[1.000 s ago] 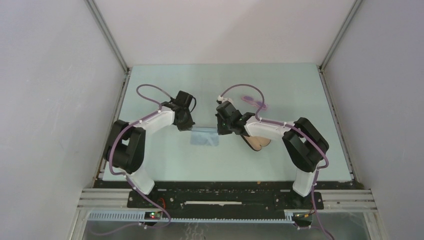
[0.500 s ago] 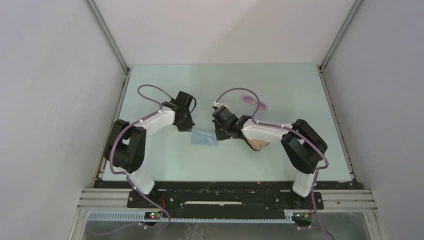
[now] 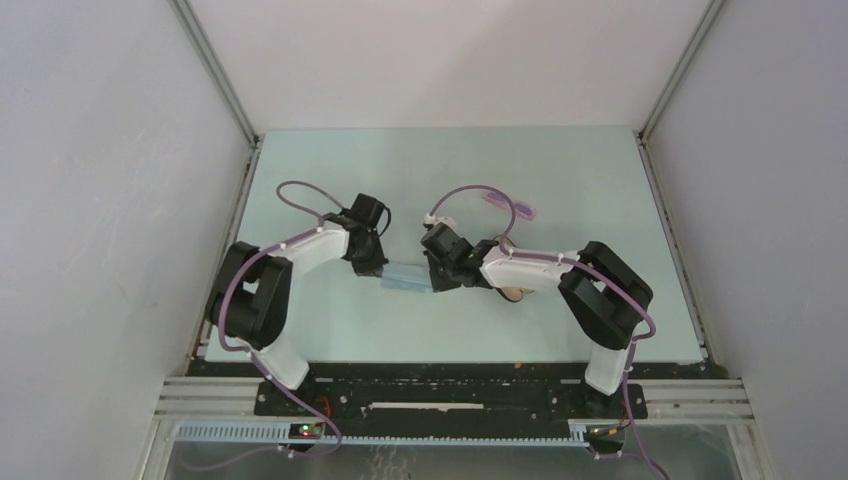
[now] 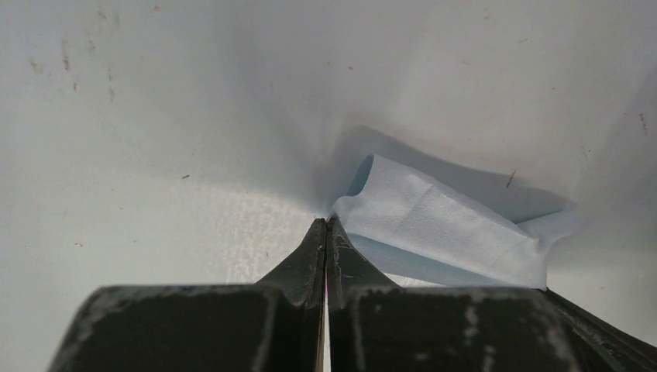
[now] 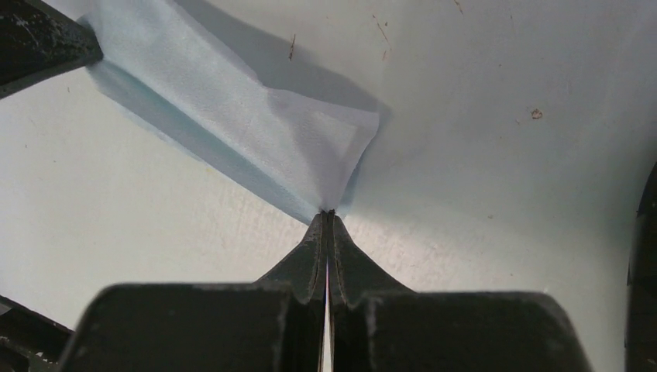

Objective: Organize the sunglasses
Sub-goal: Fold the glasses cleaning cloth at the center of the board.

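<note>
A: From the overhead camera, where are the sunglasses [image 3: 512, 206]?

B: On the pale green table [image 3: 330, 330], toward the far side and right of centre, close behind the right arm. Nothing touches them.

A: And the arms?

B: They lean in toward each other near the middle. A light blue cloth [image 3: 408, 278] stretches between the left gripper [image 3: 375, 266] and the right gripper [image 3: 437, 285]. A tan patch [image 3: 516, 293] peeks out from under the right forearm; what it belongs to I cannot tell.

A: What does the left wrist camera show?

B: The two dark fingers are pressed together, with no gap between them. One corner of the cloth runs right into their tips. The cloth is folded over on itself and trails off to the right above the table.

A: And the right wrist camera?

B: The same there. The jaws are clamped tight on the opposite corner of the cloth, which fans out up and to the left. At the top left edge, a dark finger of the other arm meets the cloth's far end.
</note>
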`<state>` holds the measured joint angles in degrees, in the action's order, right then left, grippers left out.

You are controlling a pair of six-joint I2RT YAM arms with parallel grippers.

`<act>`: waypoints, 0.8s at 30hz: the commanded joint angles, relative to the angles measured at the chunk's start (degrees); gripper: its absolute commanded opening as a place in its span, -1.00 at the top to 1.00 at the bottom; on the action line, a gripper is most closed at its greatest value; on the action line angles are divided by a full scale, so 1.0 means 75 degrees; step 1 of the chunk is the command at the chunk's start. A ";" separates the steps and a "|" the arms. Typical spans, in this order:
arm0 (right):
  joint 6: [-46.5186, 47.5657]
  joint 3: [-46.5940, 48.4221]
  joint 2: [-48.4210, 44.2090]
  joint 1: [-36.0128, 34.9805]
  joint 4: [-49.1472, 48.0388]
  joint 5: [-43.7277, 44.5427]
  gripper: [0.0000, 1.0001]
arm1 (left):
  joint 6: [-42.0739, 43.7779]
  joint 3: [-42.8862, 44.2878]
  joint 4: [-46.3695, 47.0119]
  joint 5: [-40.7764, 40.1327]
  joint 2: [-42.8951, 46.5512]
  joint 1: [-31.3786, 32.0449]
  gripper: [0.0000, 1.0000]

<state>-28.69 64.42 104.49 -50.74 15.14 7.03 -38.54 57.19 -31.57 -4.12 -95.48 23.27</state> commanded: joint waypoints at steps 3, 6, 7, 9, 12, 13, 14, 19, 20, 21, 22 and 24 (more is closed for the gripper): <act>0.0048 -0.0083 -0.0158 0.0052 0.0491 0.0499 1.00 | 0.0025 -0.0318 0.0010 -0.0311 0.0434 0.0074 1.00; 0.0089 -0.0085 -0.0223 -0.0004 0.0551 0.0568 1.00 | -0.0036 -0.0346 -0.0042 -0.0392 0.0552 0.0170 1.00; 0.0097 -0.0082 -0.0239 -0.0027 0.0575 0.0574 1.00 | -0.0065 -0.0364 -0.0063 -0.0424 0.0594 0.0197 1.00; 0.0077 -0.0085 -0.0275 -0.0086 0.0634 0.0619 1.00 | -0.0117 -0.0397 -0.0088 -0.0484 0.0689 0.0225 1.00; 0.0065 -0.0083 -0.0265 -0.0179 0.0688 0.0763 1.00 | -0.0148 -0.0470 -0.0059 -0.0511 0.0760 0.0265 1.00; 0.0062 -0.0082 -0.0229 -0.0202 0.0689 0.0789 1.00 | -0.0136 -0.0476 -0.0056 -0.0509 0.0740 0.0281 1.00; 0.0050 -0.0082 -0.0195 -0.0217 0.0683 0.0787 1.00 | -0.0134 -0.0487 -0.0052 -0.0525 0.0691 0.0293 1.00; -0.0023 -0.0082 -0.0013 -0.0242 0.0602 0.0762 1.00 | -0.0134 -0.0551 0.0028 -0.0558 0.0472 0.0296 1.00; -0.0030 -0.0082 0.0006 -0.0242 0.0595 0.0762 1.00 | -0.0134 -0.0565 0.0045 -0.0578 0.0454 0.0296 1.00; -0.0035 -0.0082 0.0027 -0.0242 0.0595 0.0762 1.00 | -0.0134 -0.0574 0.0058 -0.0601 0.0425 0.0296 1.00; -0.0033 -0.0092 0.0046 -0.0242 0.0583 0.0780 1.00 | -0.0134 -0.0581 0.0061 -0.0624 0.0391 0.0296 1.00; -0.0054 -0.0164 0.0058 -0.0226 0.0514 0.0763 1.00 | -0.0134 -0.0550 0.0055 -0.0631 0.0266 0.0296 1.00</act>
<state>-28.86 64.42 104.49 -52.53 17.32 10.22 -39.11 54.08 -31.11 -4.97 -92.27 25.67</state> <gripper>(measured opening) 0.006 0.004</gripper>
